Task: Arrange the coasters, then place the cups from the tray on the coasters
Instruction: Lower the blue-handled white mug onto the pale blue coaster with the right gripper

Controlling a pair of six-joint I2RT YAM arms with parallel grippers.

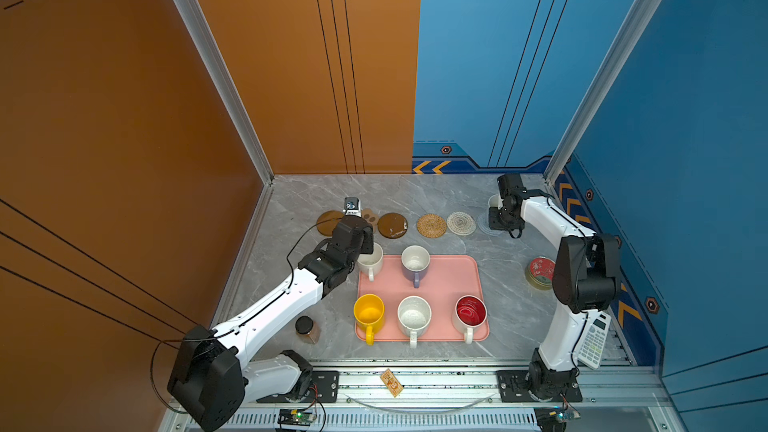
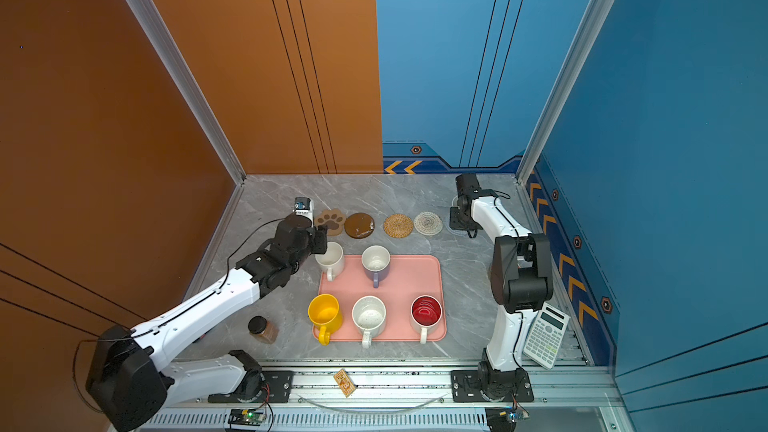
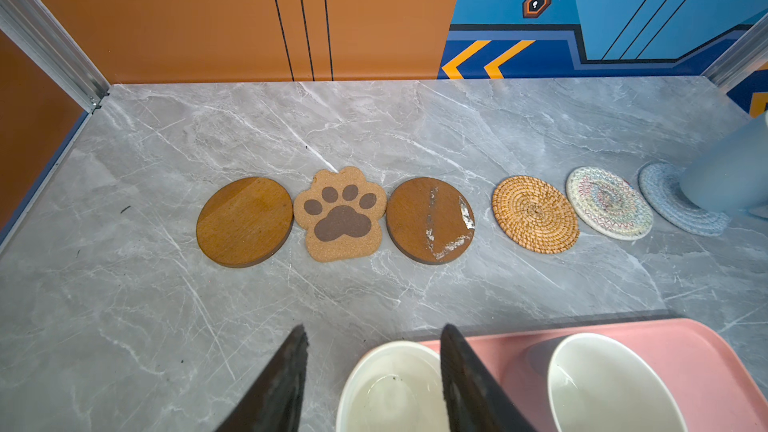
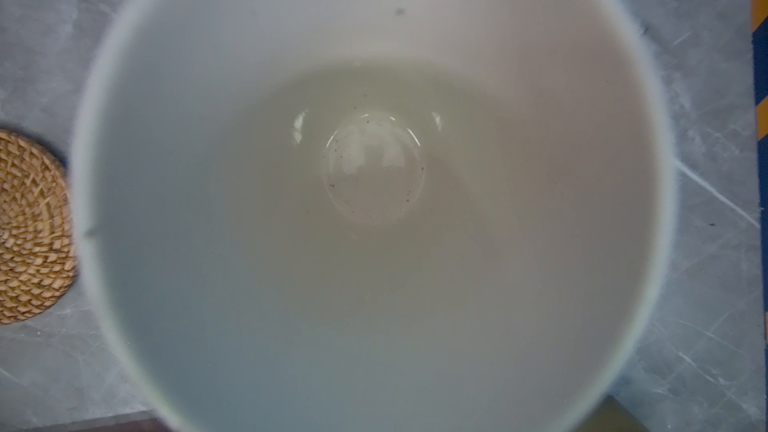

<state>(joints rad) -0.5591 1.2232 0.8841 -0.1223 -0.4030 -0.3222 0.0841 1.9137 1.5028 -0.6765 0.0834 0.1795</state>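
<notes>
Cup-placing is in hand, I judge. Behind the tray's (image 1: 449,284) right corner, my right fingers (image 1: 498,220) seem clenched on the blue cup (image 3: 731,176), which stands on the blue coaster (image 3: 673,205): release next. At the tray's far-left corner, my left fingers (image 3: 274,384), spread, hover above the white cup's (image 1: 370,261) rim: lower, close, then lift.

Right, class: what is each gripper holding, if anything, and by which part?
Left fingers stand open above the plain white ceramic mug, gripping nothing. Right gripper is shut at the light blue mug; any hold is hidden.

Both top views look steeply down on the whole table (image 1: 415,197). Left wrist view faces the coasters (image 3: 535,214); right wrist view looks closely into a cup (image 4: 374,201).
</notes>
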